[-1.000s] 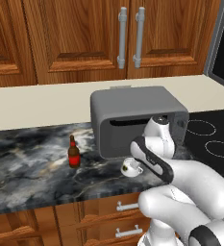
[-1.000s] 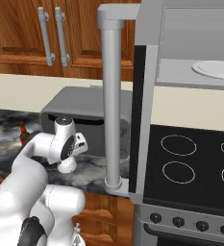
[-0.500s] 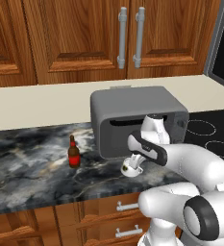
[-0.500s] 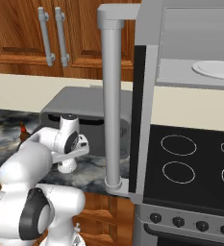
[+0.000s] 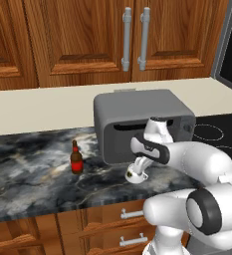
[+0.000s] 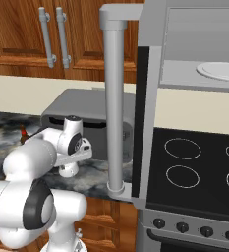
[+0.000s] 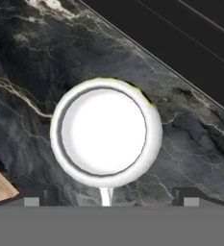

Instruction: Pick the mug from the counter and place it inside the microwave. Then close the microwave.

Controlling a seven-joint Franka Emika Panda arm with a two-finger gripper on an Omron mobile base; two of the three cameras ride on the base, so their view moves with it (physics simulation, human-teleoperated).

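The mug [image 5: 136, 175] is a small white cup standing upright on the dark marbled counter [image 5: 33, 169], in front of a dark-grey slotted box. My gripper [image 5: 139, 164] hangs straight above it, pointing down, open. In the hand view the mug [image 7: 106, 132] is seen from above, with its handle toward the bottom edge. The fingertips [image 7: 31, 198] stand wide to either side of it, not touching. The microwave [image 6: 199, 54] sits high at the right with its door [image 6: 143, 118] swung open, and a white plate [image 6: 219, 70] lies inside.
The dark-grey slotted box [image 5: 142, 122] stands right behind the mug. A dark bottle with a red label [image 5: 76, 158] is to its left. A black cooktop [image 6: 189, 162] lies under the microwave. The door's long bar handle [image 6: 115, 98] juts out beside my arm.
My arm has folded in and the hand has risen a little over the mug, turning to point straight at it. The jaws stayed wide. The mug has not moved.
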